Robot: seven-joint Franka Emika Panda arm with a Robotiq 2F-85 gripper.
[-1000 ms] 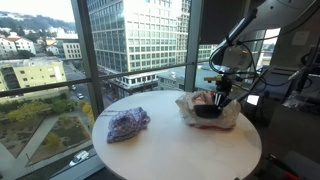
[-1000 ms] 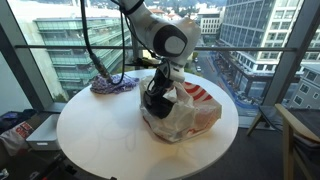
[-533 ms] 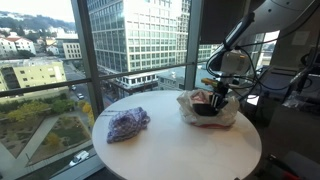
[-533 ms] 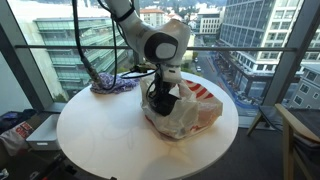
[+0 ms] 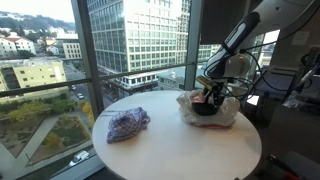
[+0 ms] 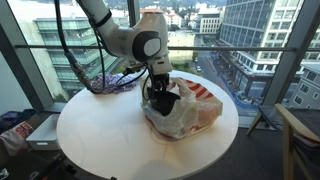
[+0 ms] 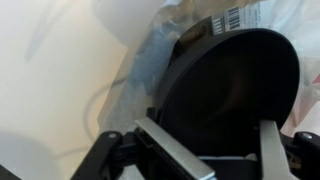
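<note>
A shallow round black plastic bowl (image 7: 235, 85) is seen lying inside a crumpled white plastic bag with red print (image 6: 192, 115), which rests on the round white desk (image 6: 100, 135) toward the side away from the window in an exterior view (image 5: 228, 112). The bowl is judged to be light and fairly stiff, with a smooth, somewhat slippery surface. Little risk of breakage is expected, though the thin wall could flex if pinched hard. The best hold is judged to be across the rim, one finger inside and one outside, since the body looks too wide to be spanned. The bag is soft and slack: it offers no support, may be caught along with the rim, and is likely to be dragged if pinched.

The tool (image 7: 205, 125) is shown low over the bag's open mouth in both exterior views (image 5: 208, 98) (image 6: 159, 93). In the wrist view its fingers (image 7: 170, 148) are seen set well apart, with the bowl's near rim between and just beyond them. Nothing is clamped, and whether a finger touches the rim cannot be told.

A bunched purple mesh bag (image 5: 128, 123) lies well apart on the same desk.
</note>
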